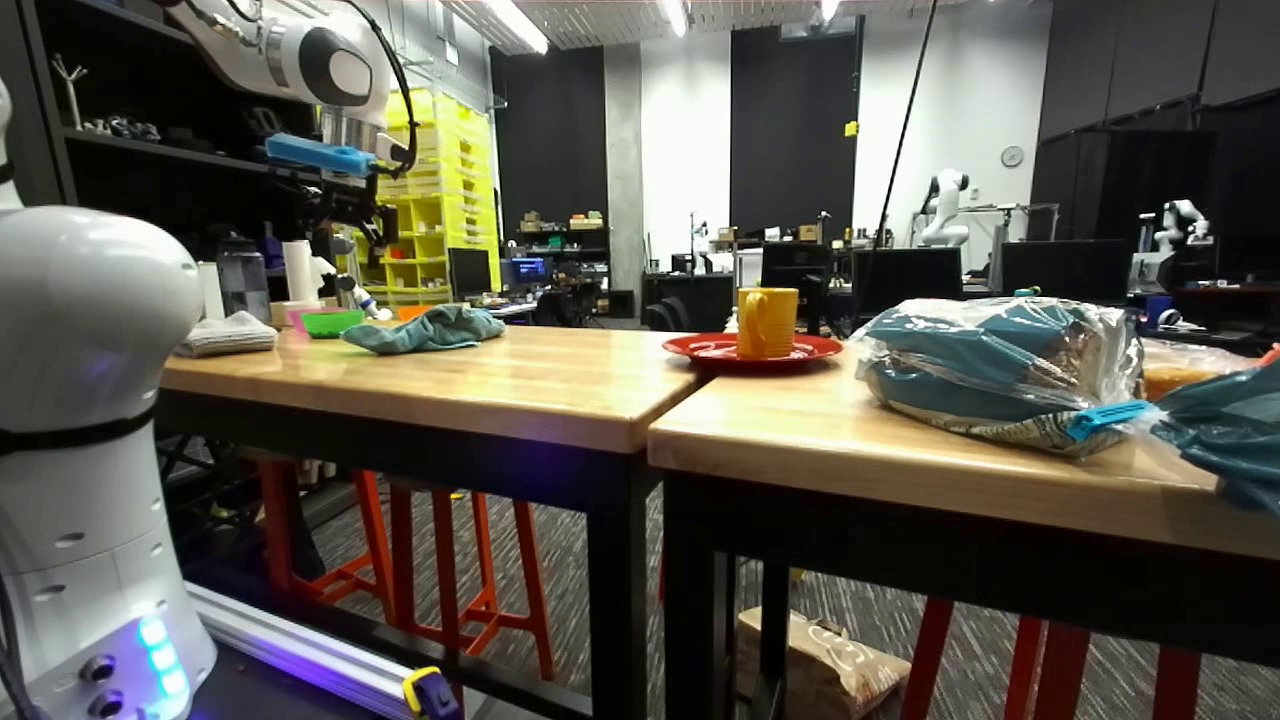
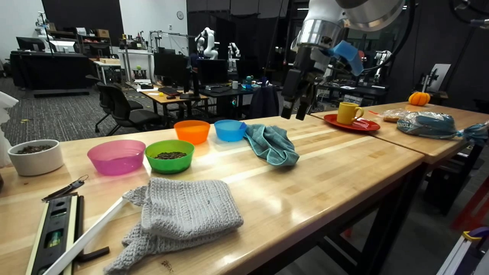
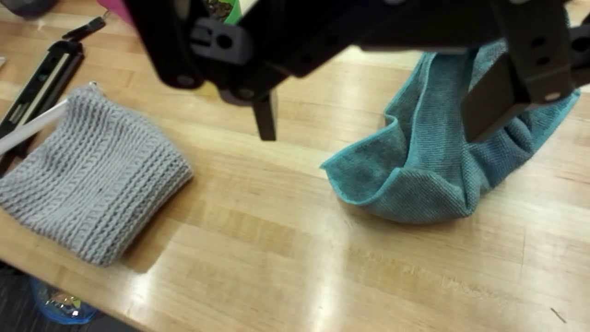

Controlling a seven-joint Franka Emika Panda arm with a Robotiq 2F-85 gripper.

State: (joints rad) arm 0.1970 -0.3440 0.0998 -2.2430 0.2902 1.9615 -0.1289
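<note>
Yel. mug [image 2: 345, 114] on red plate [image 2: 368, 125] nr. bagged pkg [image 2: 426, 124], pink bowl [image 2: 117, 165] beside green bowl [image 2: 169, 165] w/ brown bits [image 2: 170, 155]

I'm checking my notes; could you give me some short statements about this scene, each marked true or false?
1. A gray cloth and a teal cloth lie on the table. True.
2. The gripper hangs above the table. True.
3. Its jaws grip the teal cloth. False: they stand open, holding nothing.
4. The yellow mug is on the red plate. True.
5. That mug is tipped over. False: it is upright.
6. The two cloths touch. False: they lie apart.
</note>
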